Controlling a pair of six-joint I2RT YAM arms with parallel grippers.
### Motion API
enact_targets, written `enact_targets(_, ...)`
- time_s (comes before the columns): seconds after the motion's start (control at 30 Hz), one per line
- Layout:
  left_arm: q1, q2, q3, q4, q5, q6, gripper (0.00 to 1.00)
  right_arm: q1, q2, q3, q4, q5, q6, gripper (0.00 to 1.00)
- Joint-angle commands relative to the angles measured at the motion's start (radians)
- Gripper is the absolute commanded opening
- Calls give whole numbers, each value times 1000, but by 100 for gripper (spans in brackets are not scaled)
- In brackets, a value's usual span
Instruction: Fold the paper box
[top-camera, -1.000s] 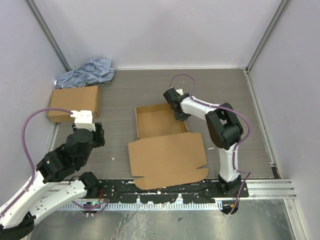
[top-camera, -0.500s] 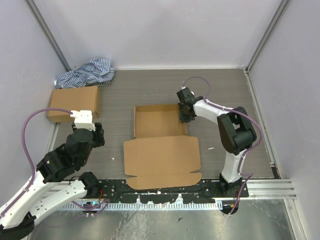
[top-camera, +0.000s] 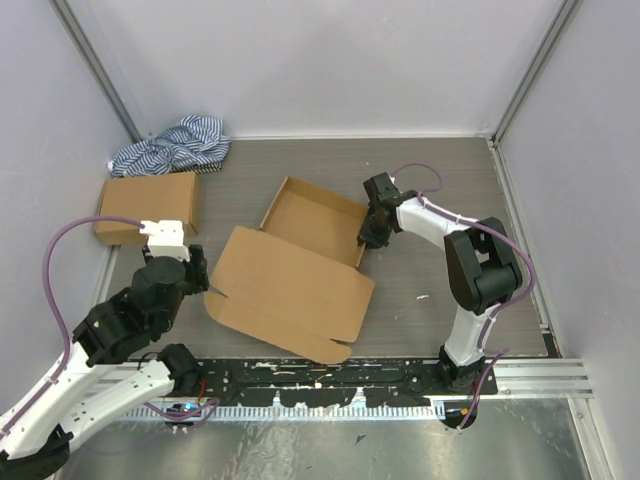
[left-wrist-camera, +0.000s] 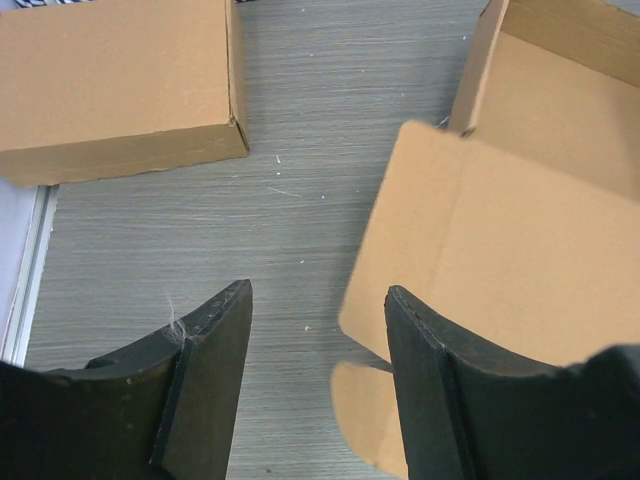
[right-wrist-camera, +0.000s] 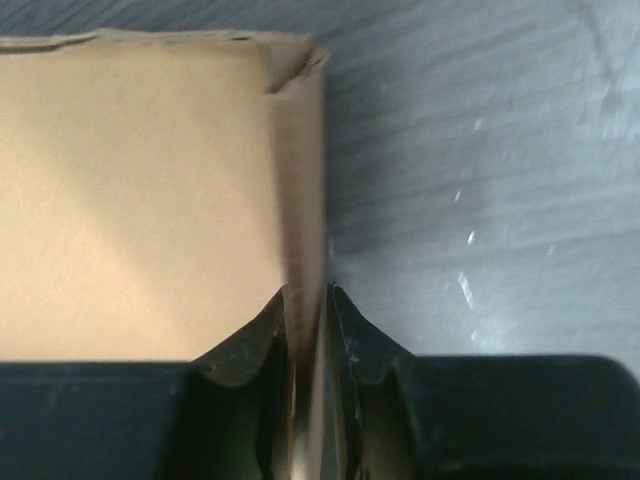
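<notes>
The paper box (top-camera: 290, 285) lies skewed in the middle of the table, a shallow brown tray with its open lid flat toward the left arm. My right gripper (top-camera: 369, 236) is at the tray's right wall. In the right wrist view the jaws (right-wrist-camera: 308, 292) are slightly open around that thin wall (right-wrist-camera: 302, 200), with the tray floor (right-wrist-camera: 140, 180) to the left. My left gripper (top-camera: 200, 270) hovers open near the lid's left corner. In the left wrist view its fingers (left-wrist-camera: 320, 290) hold nothing, and the lid (left-wrist-camera: 500, 240) lies behind the right finger.
A ready-made brown cardboard box (top-camera: 148, 205) sits at the left, also in the left wrist view (left-wrist-camera: 110, 90). A blue-white striped cloth (top-camera: 175, 145) is bunched in the back left corner. Walls enclose the table on three sides.
The right gripper has turned while holding the tray wall. The whole box has swung clockwise, its lid sliding toward the left arm. The left arm has stayed still.
</notes>
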Motion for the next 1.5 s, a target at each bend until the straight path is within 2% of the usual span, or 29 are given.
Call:
enact_targets(0.0, 10, -5, -13, 5, 11, 13, 63, 69, -140, 82, -146, 26, 130, 37)
enact_targets(0.07, 13, -2, -13, 7, 15, 14, 63, 115, -177, 109, -213, 100, 153, 56)
enact_targets(0.1, 15, 0, -14, 7, 17, 15, 63, 137, -198, 117, -235, 116, 159, 60)
enact_targets(0.17, 19, 3, -13, 9, 22, 15, 63, 169, -235, 114, -246, 124, 160, 62)
enact_targets(0.27, 22, 5, -13, 9, 31, 16, 63, 186, -318, 69, -177, 122, 100, 62)
enact_targets(0.33, 23, 4, -14, 11, 36, 16, 63, 186, -384, 37, -42, 176, -25, 65)
enact_targets(0.4, 22, 4, -15, 14, 38, 17, 63, 181, -400, 32, 74, 219, -246, 78)
enact_targets(0.47, 23, 5, -15, 14, 38, 19, 63, 164, -336, 99, 95, 282, -409, 80)
enact_targets(0.53, 23, 6, -16, 14, 37, 19, 63, 138, -220, 220, 67, 265, -536, 82)
enact_targets(0.57, 23, 6, -16, 13, 36, 18, 63, 127, -145, 286, 34, 244, -586, 83)
enact_targets(0.63, 23, 5, -16, 12, 30, 18, 63, 119, -19, 414, 2, 148, -683, 73)
enact_targets(0.7, 23, 3, -16, 11, 23, 20, 63, 116, 83, 476, 6, 90, -751, 66)
enact_targets(0.83, 24, -1, -20, 12, 15, 19, 63, 83, 152, 527, 56, -66, -799, 66)
enact_targets(0.97, 23, 2, -22, 14, 15, 21, 63, 81, 212, 603, 19, -134, -839, 67)
enact_targets(1.1, 24, 10, -21, 15, 25, 24, 63, 82, 286, 675, -35, -132, -868, 66)
enact_targets(1.47, 24, 10, -22, 15, 22, 26, 63, 104, 409, 745, -41, -53, -910, 65)
